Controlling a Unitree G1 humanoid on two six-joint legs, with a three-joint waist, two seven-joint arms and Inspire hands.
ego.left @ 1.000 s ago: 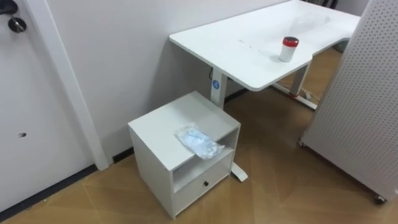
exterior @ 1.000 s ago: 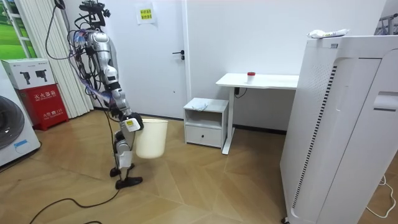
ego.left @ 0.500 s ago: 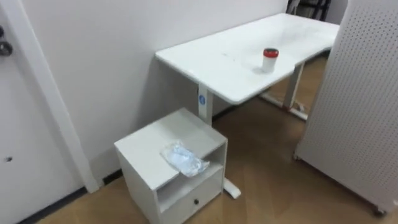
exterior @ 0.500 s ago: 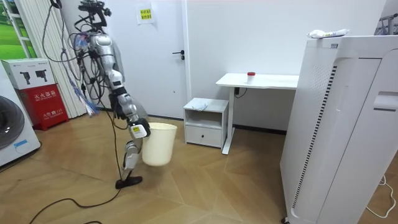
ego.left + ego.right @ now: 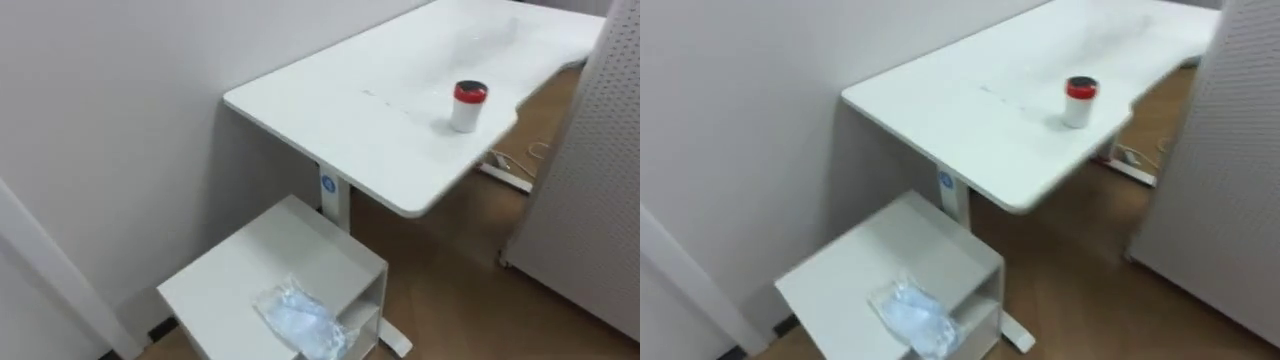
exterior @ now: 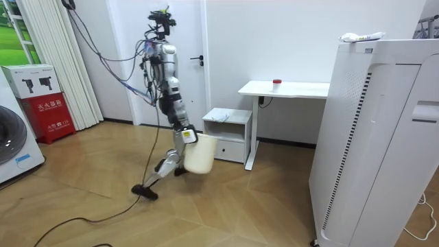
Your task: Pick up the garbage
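Garbage point(image 5: 300, 320) lies crumpled on the cabinet point(image 5: 240, 285), well apart from the right robot hand point(image 6: 188, 136), apparently gripping a bin point(image 6: 201, 154).

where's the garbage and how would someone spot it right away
Find the white desk against the wall; beside its leg stands a small white cabinet. On its top, near the front edge, lies a crumpled bluish plastic wrapper, soft and wrinkled, unlike the upright red-lidded cup on the desk.

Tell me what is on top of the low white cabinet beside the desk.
A crumpled plastic wrapper lies near the cabinet's front edge. Anything beneath the wrapper is hidden.
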